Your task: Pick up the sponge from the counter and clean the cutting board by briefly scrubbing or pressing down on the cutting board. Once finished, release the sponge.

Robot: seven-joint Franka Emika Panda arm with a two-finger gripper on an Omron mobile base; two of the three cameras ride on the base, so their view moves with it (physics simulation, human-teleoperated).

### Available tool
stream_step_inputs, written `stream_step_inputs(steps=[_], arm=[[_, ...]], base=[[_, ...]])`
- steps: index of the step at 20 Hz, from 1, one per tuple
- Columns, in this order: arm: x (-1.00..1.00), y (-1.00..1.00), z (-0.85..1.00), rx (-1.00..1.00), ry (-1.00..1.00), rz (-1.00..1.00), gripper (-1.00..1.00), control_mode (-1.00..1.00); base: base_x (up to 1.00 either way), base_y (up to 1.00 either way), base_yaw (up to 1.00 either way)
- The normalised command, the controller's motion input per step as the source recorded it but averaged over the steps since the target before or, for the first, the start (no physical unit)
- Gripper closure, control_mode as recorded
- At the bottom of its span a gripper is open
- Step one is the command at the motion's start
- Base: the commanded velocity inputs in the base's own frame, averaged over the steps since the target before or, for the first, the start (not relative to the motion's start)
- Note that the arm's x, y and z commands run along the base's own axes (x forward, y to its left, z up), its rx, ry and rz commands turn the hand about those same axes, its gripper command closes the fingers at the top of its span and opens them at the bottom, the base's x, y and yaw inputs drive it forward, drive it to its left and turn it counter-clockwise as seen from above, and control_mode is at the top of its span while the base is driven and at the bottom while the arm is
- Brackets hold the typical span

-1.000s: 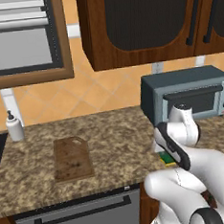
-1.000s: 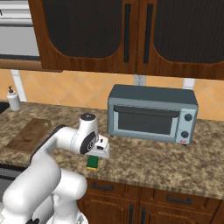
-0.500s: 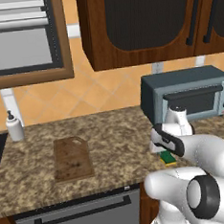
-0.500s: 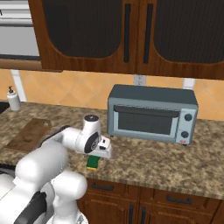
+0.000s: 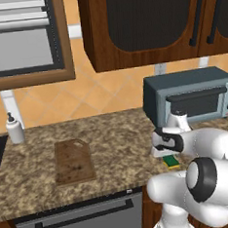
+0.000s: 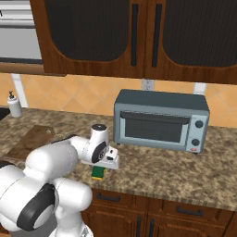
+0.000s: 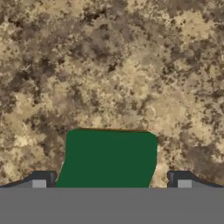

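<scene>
The sponge (image 7: 109, 157), green side up, lies on the speckled counter (image 5: 118, 135) near its dark front edge, in front of the toaster oven. My gripper (image 7: 111, 181) is open and points straight down over it, one fingertip (image 7: 43, 179) on each side of the sponge, with a gap still showing on the right. In the base views much of the sponge (image 5: 172, 162) shows in front of the hand, its green top and yellow edge in plain view. The dark-brown cutting board (image 5: 73, 161) lies flat well to the left, also seen at the counter's left end (image 6: 32, 139).
A grey toaster oven (image 6: 159, 120) stands right behind the hand. A white soap bottle (image 5: 14, 130) stands at the back left by the wall. Wooden cabinets hang overhead. A dishwasher front (image 5: 81, 219) sits under the counter edge.
The arm's elbow has swung up, higher in the picture, and the hand has settled slightly down over the sponge. Sponge and cutting board have not moved.
</scene>
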Motion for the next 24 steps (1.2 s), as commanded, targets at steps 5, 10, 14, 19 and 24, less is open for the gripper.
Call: stream_step_inputs(steps=[5, 10, 14, 19, 24], arm=[[0.01, 0.00, -0.02, 0.00, 0.04, 0.00, 1.00, -1.00], [0.00, 0.00, 0.00, 0.00, 0.01, 0.00, 1.00, -1.00], [-0.07, 0.02, 0.05, 0.00, 0.00, 0.00, 1.00, -1.00], [-0.21, 0.38, 0.38, 0.00, -0.04, -0.02, 1.00, -1.00], [-0.05, 0.55, 0.32, 0.00, 0.00, -0.05, 1.00, -1.00]], base=[[0.00, 0.00, 0.00], [0.00, 0.00, 0.00], [0.00, 0.00, 0.00], [0.00, 0.00, 0.00], [0.00, 0.00, 0.00]])
